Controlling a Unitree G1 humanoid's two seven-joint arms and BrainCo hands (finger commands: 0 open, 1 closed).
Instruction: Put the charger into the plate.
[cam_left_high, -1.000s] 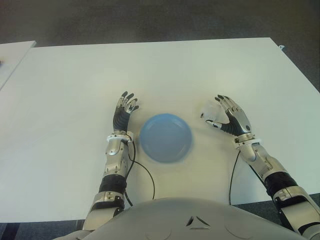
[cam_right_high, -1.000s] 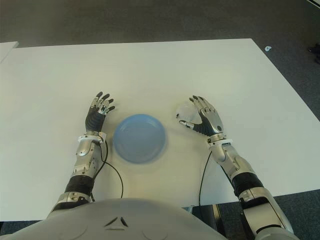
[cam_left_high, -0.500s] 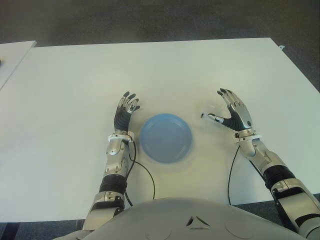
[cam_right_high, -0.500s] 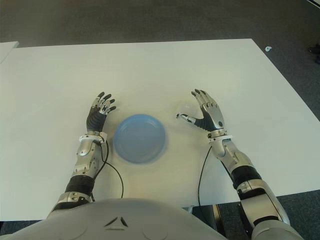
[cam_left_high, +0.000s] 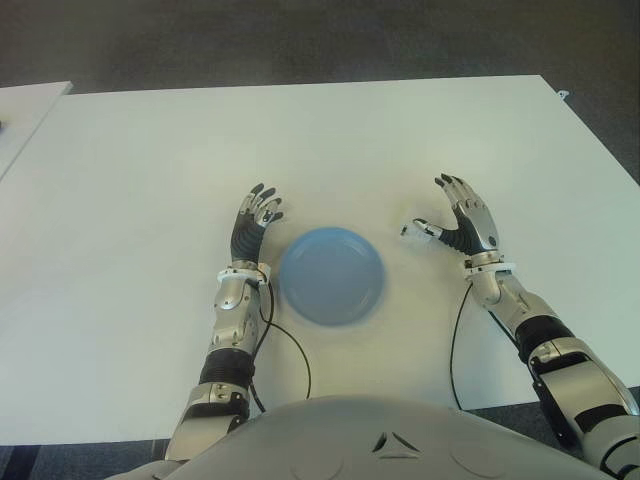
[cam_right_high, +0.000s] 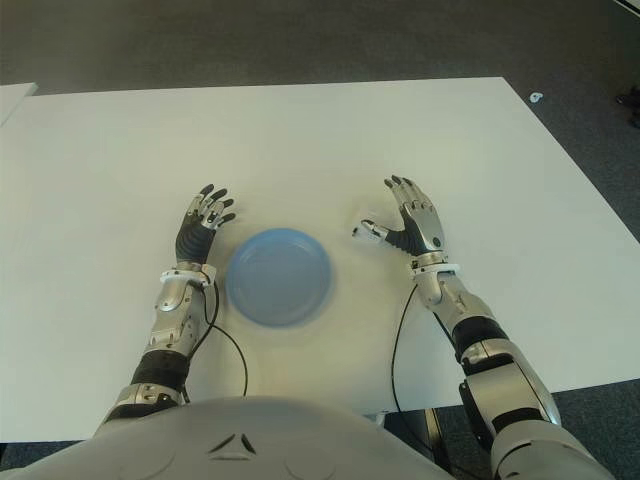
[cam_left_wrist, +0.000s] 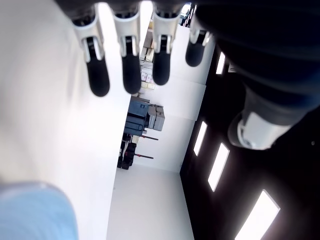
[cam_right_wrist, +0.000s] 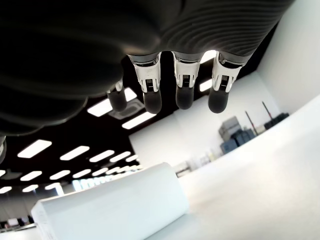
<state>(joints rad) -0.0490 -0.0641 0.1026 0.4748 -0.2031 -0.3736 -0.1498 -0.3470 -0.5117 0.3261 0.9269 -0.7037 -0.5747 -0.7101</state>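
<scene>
Over the last second the right hand (cam_left_high: 468, 226) has moved slightly away from the robot and its fingers (cam_right_wrist: 183, 93) have stayed spread, so the charger (cam_right_wrist: 112, 207) that sat partly cupped under the palm now lies clear on the table (cam_left_high: 300, 140), just ahead of the fingertips and beside the thumb tip; the left hand (cam_left_high: 249, 226) has barely shifted and shows just left of the plate (cam_left_high: 330, 275), fingers spread and holding nothing. In the right wrist view the charger is a small white block with rounded edges, lying flat, untouched, with the four fingers held apart above it. It looks rigid, light and smooth-skinned, so it should neither deform nor break, but it may well slide on the bare tabletop or slip from a shallow pinch. The safest hold is probably across its two long flat sides, thumb against one and fingers against the other. The plate lies empty, well off the thumb side.
</scene>
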